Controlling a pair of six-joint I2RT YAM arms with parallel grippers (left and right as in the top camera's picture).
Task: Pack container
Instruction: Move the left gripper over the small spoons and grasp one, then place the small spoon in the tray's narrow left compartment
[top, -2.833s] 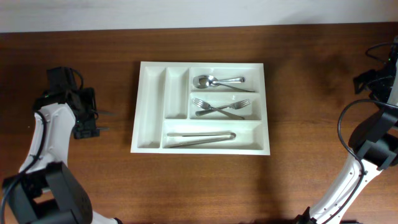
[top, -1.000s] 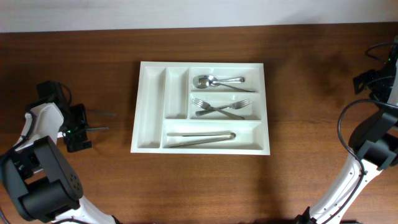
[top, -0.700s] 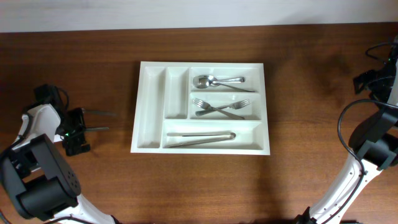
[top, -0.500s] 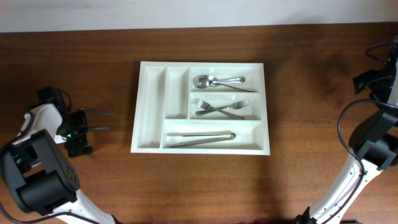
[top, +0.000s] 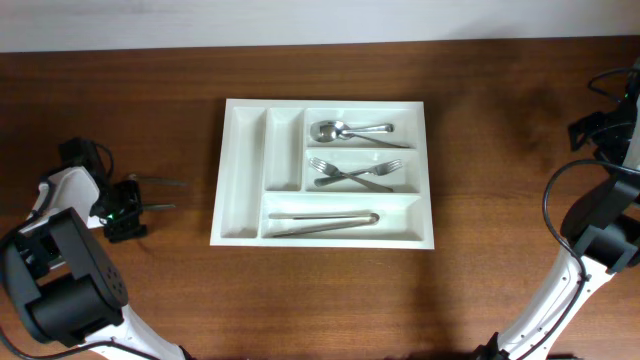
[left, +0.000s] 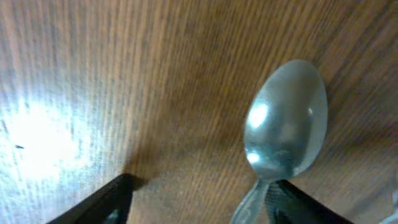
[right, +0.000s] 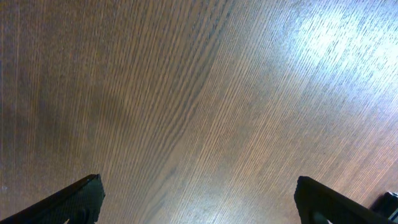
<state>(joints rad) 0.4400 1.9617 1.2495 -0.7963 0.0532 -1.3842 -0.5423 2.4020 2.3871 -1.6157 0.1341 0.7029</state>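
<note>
The container (top: 243, 180), a white five-compartment tray, lies mid-table and holds spoons (top: 347, 130), crossed forks (top: 352, 173) and tongs (top: 322, 221). Left of it, my left gripper (top: 148, 196) sits low over the wood. In the left wrist view a loose metal spoon (left: 287, 137) lies on the table, bowl ahead of the fingers. Its handle runs back just inside the right finger (left: 292, 199). My left gripper (left: 202, 190) is open, with a wide gap to the left finger (left: 106, 199). My right gripper (right: 199, 190) is open over bare wood.
The right arm (top: 600, 225) stands at the table's far right edge, well away from the tray. The tray's two narrow upright compartments (top: 283, 150) hold nothing. Bare wood surrounds the tray on all sides.
My left gripper has moved toward the front, then settled low by the spoon. The tray, its cutlery and the right arm have not moved.
</note>
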